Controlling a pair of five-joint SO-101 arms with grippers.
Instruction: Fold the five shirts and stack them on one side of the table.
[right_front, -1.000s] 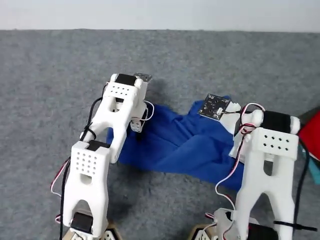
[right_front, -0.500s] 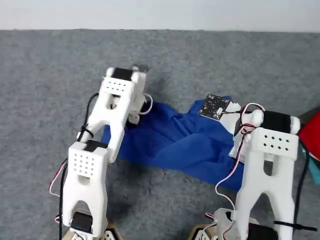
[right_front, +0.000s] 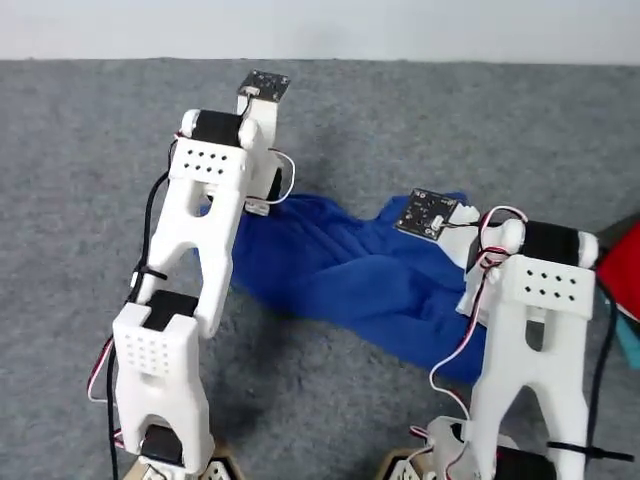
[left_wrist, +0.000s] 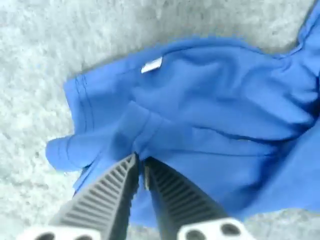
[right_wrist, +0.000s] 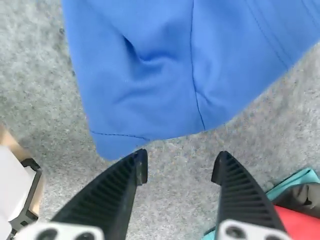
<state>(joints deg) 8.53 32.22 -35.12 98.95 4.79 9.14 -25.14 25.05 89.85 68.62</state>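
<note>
A blue shirt (right_front: 350, 275) lies crumpled on the grey carpet between the two arms. In the left wrist view my left gripper (left_wrist: 140, 161) is shut on a fold of the blue shirt (left_wrist: 210, 110) near its collar, just below the white label (left_wrist: 151, 65). From above, that gripper (right_front: 260, 205) sits at the shirt's far left corner, mostly under the arm. My right gripper (right_wrist: 181, 162) is open above bare carpet just off the edge of the shirt (right_wrist: 150, 65), with nothing between its fingers.
Red cloth (right_front: 622, 265) and teal cloth (right_front: 628, 340) lie at the table's right edge; both also show as a red and teal pile (right_wrist: 295, 205) near my right gripper. Both arm bases (right_front: 300, 465) stand at the near edge. Open carpet (right_front: 90, 150) stretches to the far left.
My left arm has moved away from the base and upward, dragging the shirt's left side with it. The right arm has stayed where it was.
</note>
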